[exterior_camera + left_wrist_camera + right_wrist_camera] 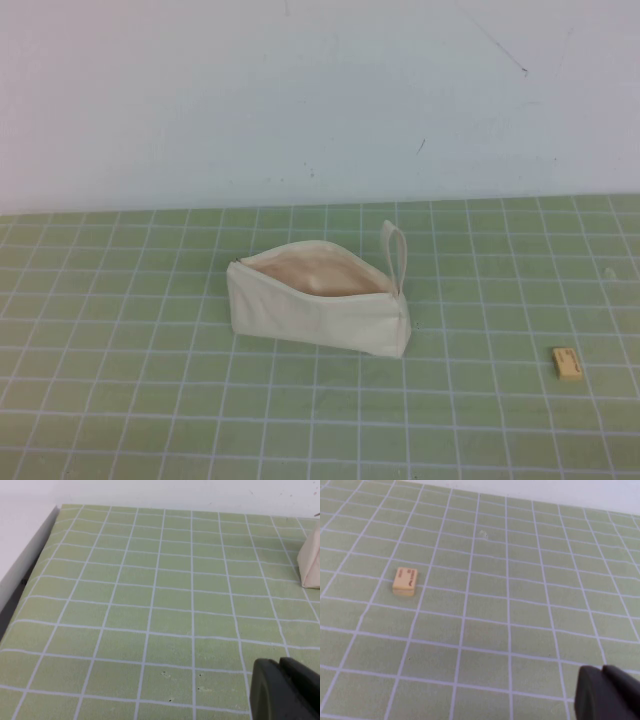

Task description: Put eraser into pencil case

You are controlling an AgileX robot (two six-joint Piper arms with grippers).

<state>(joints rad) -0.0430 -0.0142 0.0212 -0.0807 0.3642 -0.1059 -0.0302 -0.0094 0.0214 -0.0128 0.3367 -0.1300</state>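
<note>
While both of my arms sit parked out of the high view, only a dark corner of each gripper shows at the edge of its own wrist camera: the left gripper [285,690] over bare mat, the right gripper [607,695] likewise. I cannot tell how the jaws of either stand, and neither holds anything that I can see.

Nearest my side, on the right, the eraser [567,362] lies flat on the green grid mat [120,400], its faint mark facing up, alone and well apart from everything else. The right wrist camera already looks down on it, so I judge the right arm the natural one for the pickup.

Farther in, near the middle of the mat, the pencil case [320,310] rests on its long side with the zip mouth gaping upward, peach lining exposed, loop strap standing at its right end. That open mouth looks set to take a drop from above.

Beyond it rises the scuffed white wall [300,90]. Nothing of the task is done yet.
</note>
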